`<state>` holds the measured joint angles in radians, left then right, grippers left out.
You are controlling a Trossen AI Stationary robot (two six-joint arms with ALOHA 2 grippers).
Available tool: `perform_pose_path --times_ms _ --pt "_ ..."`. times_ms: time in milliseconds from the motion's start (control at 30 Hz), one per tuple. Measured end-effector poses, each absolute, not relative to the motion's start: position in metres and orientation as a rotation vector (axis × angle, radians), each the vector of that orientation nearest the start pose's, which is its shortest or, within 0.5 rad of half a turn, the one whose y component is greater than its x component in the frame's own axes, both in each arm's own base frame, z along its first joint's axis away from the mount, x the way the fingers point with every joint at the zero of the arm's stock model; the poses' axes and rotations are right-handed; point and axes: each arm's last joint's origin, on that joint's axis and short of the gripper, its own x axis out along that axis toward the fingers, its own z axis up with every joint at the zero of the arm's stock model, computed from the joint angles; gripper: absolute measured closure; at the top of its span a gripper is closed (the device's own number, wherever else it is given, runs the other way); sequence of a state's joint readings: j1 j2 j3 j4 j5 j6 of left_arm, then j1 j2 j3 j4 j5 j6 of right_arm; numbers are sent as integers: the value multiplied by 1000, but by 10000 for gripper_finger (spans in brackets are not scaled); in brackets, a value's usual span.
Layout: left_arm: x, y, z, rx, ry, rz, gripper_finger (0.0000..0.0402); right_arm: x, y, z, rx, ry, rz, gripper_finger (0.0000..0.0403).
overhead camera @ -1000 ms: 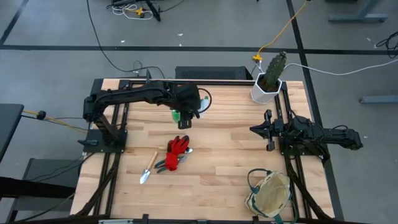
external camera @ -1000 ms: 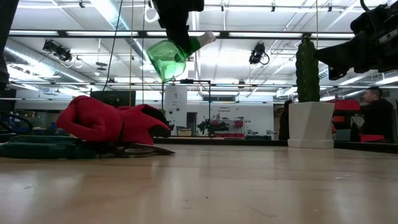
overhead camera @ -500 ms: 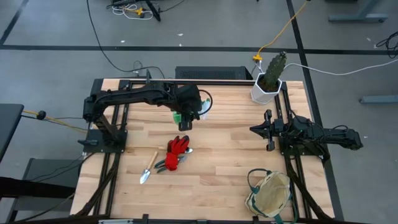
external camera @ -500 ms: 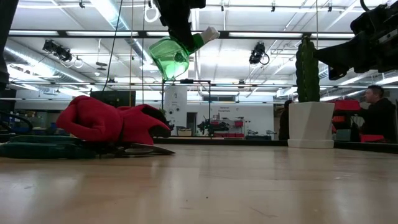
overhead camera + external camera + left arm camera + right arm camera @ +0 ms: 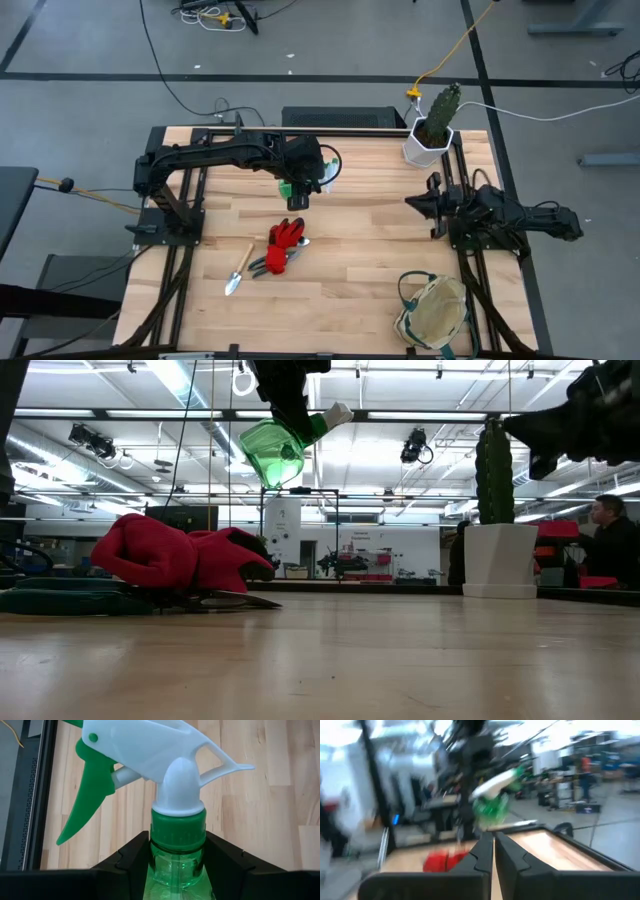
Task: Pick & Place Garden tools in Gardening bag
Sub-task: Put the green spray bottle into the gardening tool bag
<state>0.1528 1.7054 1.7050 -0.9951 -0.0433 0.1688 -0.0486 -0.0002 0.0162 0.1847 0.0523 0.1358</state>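
1. The left claw point(image 5: 300, 186) hung above the far middle of the bench point(image 5: 370, 220), clamped on the neck of the spray bottle point(image 5: 309, 172), just under its white trigger head.
2. The bottle was in the air, well clear of the wood, tilted with its green body point(image 5: 268, 452) lower and its white head point(image 5: 335, 414) higher in the low view.
3. In the left wrist view the dark fingers point(image 5: 227, 862) pressed both sides of the green neck point(image 5: 176, 840).
4. The right claw point(image 5: 422, 204) was held above the right side of the bench, its fingers point(image 5: 512, 857) drawn together on nothing.
5. The red gloves point(image 5: 286, 241) lay in a heap near the middle of the bench, on top of the pruners point(image 5: 262, 266).
6. The trowel point(image 5: 238, 270) lay flat just left of that heap.
7. The bag point(image 5: 434, 312) sat at the near right corner of the bench, mouth up.
8. A cactus point(image 5: 441, 112) in a white pot point(image 5: 423, 148) stood at the far right corner.
9. A person point(image 5: 608, 545) showed in the room beyond the bench, on the right.
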Motion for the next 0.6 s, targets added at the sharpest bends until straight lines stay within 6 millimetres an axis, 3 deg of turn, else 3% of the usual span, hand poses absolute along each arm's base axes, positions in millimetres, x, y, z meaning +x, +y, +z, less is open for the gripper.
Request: perform_pose_path --times_ms 100,300,600 --pt "349 55 344 100 1007 95 230 93 -9 191 246 -269 -172 380" --pt "349 55 344 99 1008 95 230 92 -9 197 270 -299 -184 381" --pt "349 55 344 99 1007 95 230 90 -9 239 251 -307 -181 400"
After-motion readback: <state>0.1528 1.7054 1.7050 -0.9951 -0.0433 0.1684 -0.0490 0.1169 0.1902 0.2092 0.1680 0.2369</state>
